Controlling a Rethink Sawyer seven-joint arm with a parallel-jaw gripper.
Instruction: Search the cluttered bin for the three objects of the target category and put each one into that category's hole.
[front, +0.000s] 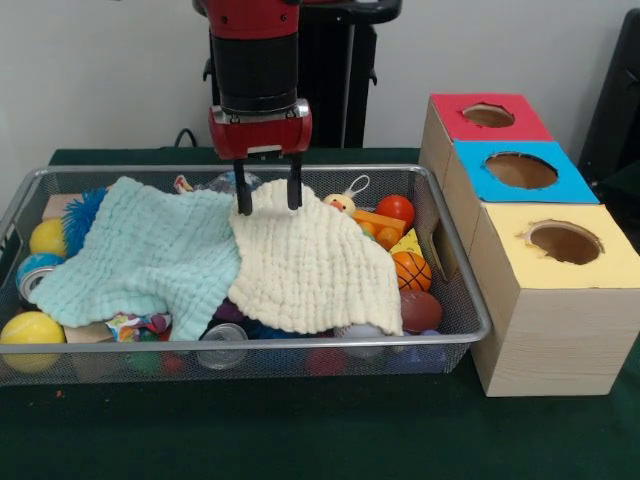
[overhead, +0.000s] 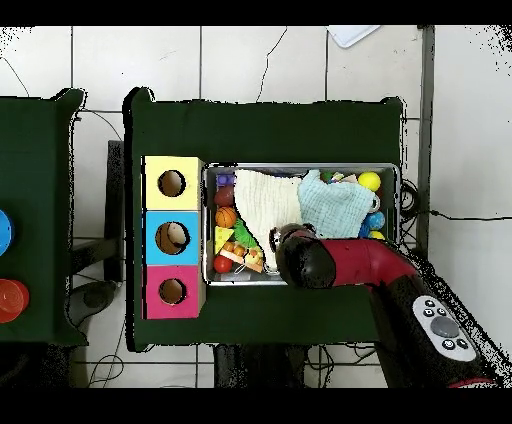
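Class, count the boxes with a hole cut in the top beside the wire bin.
3, in a row beside the bin: the red-topped box farthest from the camera, the blue-topped box in the middle, the yellow-topped box nearest. None seems hidden.

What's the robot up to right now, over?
Gripper open, empty, over cream cloth. No dotted cloths visible. Cream and mint cloth cover the basket. Yellow box hole empty.

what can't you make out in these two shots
- Polka-dot cloths: none is clearly visible; the mint-green cloth and cream cloth cover much of the bin in the front view.
- Tool: in the overhead view the arm's red wrist hides it.
- Inside the yellow box's hole: too dark to see in the overhead view.
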